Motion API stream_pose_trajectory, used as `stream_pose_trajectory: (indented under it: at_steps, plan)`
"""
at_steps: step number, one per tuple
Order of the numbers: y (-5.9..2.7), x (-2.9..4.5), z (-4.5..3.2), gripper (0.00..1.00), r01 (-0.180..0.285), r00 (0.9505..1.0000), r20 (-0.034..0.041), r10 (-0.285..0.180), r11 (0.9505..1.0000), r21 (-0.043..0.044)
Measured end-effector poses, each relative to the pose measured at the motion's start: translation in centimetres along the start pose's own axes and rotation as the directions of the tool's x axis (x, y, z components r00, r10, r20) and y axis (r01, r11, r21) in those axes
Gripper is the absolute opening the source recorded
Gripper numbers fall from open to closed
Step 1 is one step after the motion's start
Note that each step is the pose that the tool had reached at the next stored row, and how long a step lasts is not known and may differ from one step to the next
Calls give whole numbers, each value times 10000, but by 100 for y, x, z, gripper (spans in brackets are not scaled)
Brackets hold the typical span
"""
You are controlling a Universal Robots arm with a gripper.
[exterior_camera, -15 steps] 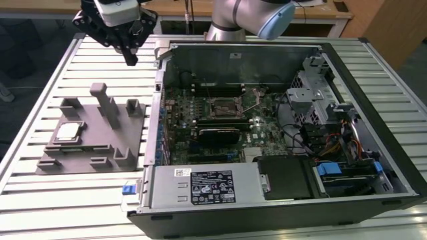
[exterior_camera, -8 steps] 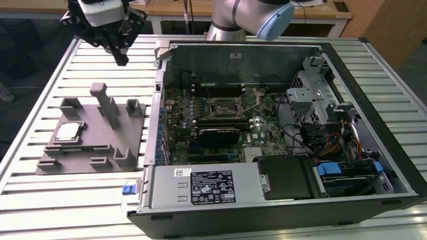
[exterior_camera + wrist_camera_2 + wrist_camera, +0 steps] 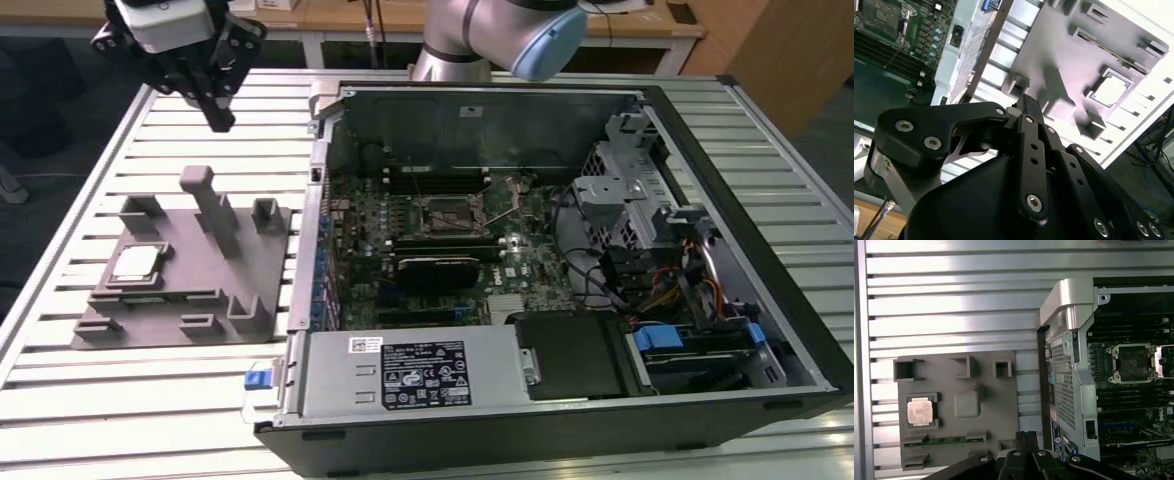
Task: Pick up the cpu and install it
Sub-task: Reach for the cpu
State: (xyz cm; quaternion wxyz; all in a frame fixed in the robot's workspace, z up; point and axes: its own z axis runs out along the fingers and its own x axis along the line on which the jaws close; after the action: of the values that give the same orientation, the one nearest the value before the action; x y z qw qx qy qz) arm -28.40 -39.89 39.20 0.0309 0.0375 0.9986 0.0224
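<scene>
One cpu (image 3: 136,262), square with a shiny silver top and pale rim, lies in the grey tray (image 3: 163,305) by the bench (image 3: 80,400) edge at the exterior view's left; we see our end effector (image 3: 219,121) closed, empty.

This is a lab, shown by the slatted aluminium table (image 3: 134,410) and opened computer case (image 3: 481,120).

One cpu (image 3: 136,263), one grey holder tray (image 3: 200,272), one open computer case (image 3: 467,115), one motherboard socket (image 3: 455,213).
</scene>
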Motion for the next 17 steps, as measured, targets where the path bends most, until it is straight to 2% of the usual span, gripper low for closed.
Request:
stream_pose_trajectory:
  at_steps: [10, 17]
  plan:
    - [-22, 281, 1, 11, 2, 10000, 48, -2, 10000, -4]
    - [-34, 419, 38, 11, 3, 10000, 48, -3, 10000, -4]
